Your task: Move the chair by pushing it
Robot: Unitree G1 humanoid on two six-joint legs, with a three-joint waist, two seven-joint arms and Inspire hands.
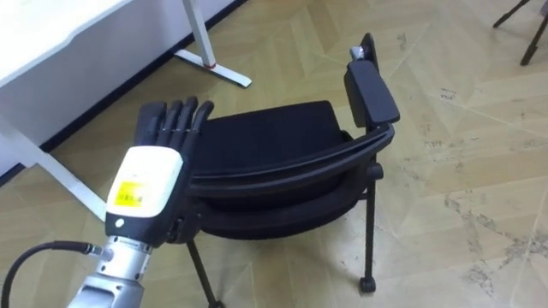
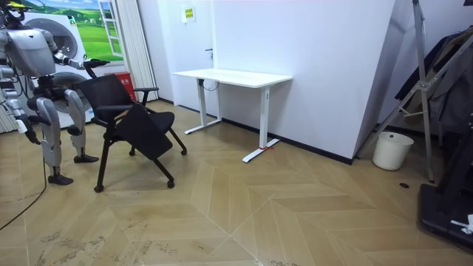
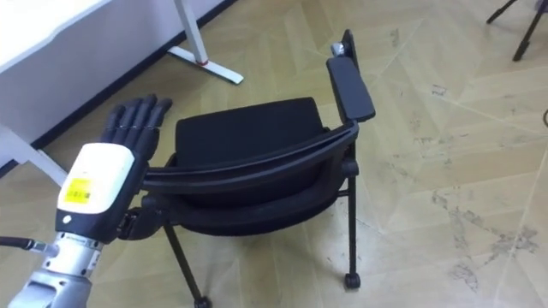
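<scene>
The black chair (image 1: 282, 162), with its padded seat, curved backrest and thin caster legs, stands on herringbone wood floor (image 1: 462, 111) beside the white desk (image 1: 51, 43). The left hand (image 1: 158, 150) lies straight-fingered at the backrest's left end, grasping nothing. The right hand (image 2: 22, 127) hangs low, and I cannot tell its state.

One black chair (image 1: 265, 145) out there, just the one, and one left hand (image 1: 158, 162) at it. Across the room, one white desk (image 2: 233, 76) on two legs, and a single white bucket (image 2: 392, 150).
</scene>
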